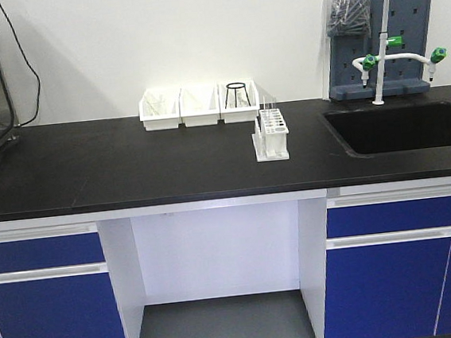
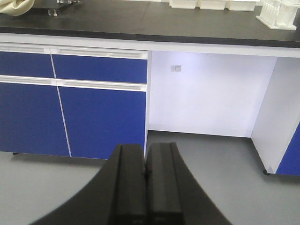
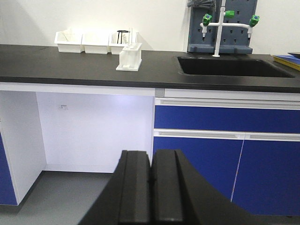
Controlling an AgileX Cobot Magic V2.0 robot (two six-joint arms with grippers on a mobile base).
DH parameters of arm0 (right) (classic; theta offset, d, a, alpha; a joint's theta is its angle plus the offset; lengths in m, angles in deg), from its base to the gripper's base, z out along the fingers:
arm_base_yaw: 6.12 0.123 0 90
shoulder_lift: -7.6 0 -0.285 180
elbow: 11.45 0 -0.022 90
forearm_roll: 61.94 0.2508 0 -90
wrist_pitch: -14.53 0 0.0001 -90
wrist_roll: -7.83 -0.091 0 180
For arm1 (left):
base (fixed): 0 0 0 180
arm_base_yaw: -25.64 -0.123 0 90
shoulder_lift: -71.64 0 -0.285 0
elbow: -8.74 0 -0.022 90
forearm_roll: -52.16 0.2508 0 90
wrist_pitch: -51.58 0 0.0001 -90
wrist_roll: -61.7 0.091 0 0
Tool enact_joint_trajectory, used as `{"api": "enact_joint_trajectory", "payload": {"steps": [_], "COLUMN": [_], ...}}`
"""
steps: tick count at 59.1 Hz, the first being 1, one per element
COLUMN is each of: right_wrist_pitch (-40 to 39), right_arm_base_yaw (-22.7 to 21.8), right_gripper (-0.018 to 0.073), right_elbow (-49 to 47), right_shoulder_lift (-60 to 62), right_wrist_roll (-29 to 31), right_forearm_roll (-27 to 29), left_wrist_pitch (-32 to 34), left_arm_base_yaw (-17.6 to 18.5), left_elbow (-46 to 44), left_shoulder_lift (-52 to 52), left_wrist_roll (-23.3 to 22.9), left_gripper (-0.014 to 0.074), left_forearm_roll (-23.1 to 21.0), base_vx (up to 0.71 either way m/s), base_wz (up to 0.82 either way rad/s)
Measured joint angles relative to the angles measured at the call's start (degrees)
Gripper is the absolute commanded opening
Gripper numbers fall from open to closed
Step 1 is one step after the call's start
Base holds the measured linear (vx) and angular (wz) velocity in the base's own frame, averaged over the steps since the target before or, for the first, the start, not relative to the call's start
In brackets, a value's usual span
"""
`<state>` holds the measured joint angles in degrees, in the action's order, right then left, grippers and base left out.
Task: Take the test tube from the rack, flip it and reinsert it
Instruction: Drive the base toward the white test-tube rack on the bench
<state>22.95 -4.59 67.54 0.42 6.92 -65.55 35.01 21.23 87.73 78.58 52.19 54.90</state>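
Just above counter (image 1: 169,166) height, left gripper (image 2: 146,151) and right gripper (image 3: 151,155) hang closed and empty, rack (image 1: 271,135) untouched, so the whole task is left.

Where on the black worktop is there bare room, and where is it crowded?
Bare: the wide stretch of black worktop left of the small white plastic test tube rack, and the strip between rack and black sink. Crowded: behind the rack, by three white bins.

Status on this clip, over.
Left gripper and right gripper shut, empty, low, short of the counter. Rack upright on it, bins behind. Nothing seen blocking.
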Motion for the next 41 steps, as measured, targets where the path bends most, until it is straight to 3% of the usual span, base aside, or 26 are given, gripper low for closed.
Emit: {"api": "enact_joint_trajectory", "payload": {"steps": [41], "right_wrist_pitch": [0.0], "right_arm_base_yaw": [0.0], "right_gripper": [-0.0013], "right_elbow": [0.0], "right_shoulder_lift": [0.0], "right_wrist_roll": [0.0], "right_forearm_roll": [0.0], "left_wrist_pitch": [0.0], "left_arm_base_yaw": [0.0], "left_elbow": [0.0], "left_shoulder_lift": [0.0], "left_wrist_roll": [0.0], "left_gripper": [-0.0006], "left_forearm_roll": [0.0], "base_vx": [0.0], "base_wz": [0.0]}}
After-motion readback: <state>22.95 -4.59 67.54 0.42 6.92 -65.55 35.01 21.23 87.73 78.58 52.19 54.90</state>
